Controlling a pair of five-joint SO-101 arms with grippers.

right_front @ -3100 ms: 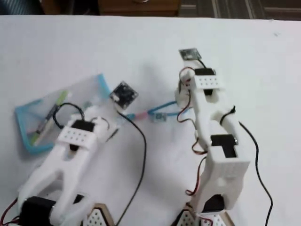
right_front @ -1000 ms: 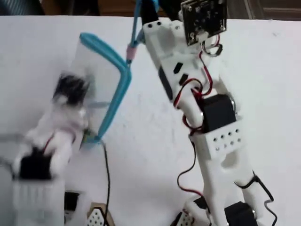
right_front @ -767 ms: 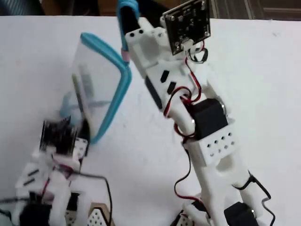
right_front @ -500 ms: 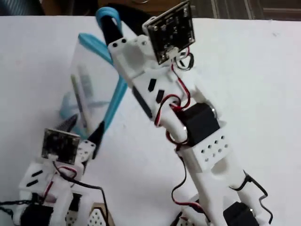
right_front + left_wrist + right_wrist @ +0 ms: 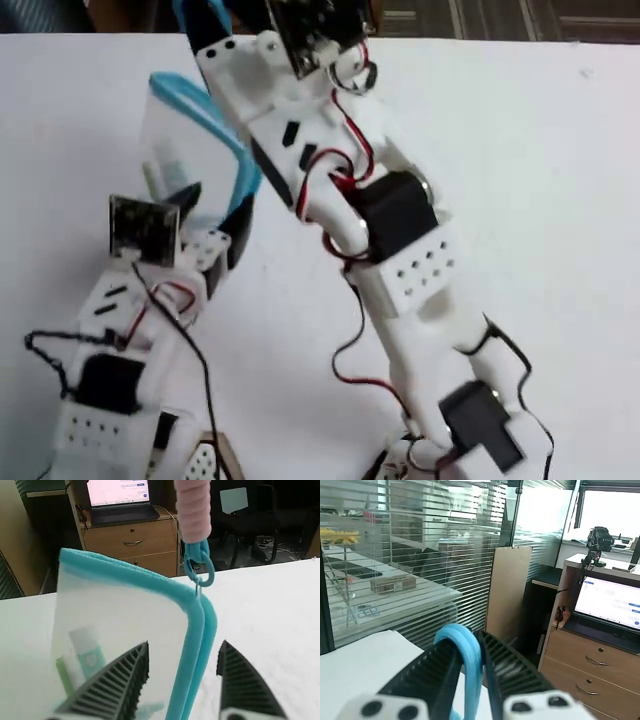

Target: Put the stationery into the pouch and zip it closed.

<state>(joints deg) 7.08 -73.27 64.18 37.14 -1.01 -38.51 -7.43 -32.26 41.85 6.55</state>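
The right gripper [image 5: 472, 645] clenches its fingers on the blue strap [image 5: 463, 636], and the pouch [image 5: 178, 135] hangs upright over the worktop's [image 5: 520, 150] far-left part with stationery [image 5: 86, 652] inside. The left gripper [image 5: 184, 647] has its fingers released, astride the pouch's zip edge.

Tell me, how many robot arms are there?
2. The left arm sits low by the pouch; the right arm leans over it, jaws clamping its blue strap.

Clear pouch [image 5: 115, 615], turquoise-edged (its zip-pull [image 5: 194, 505] pink).
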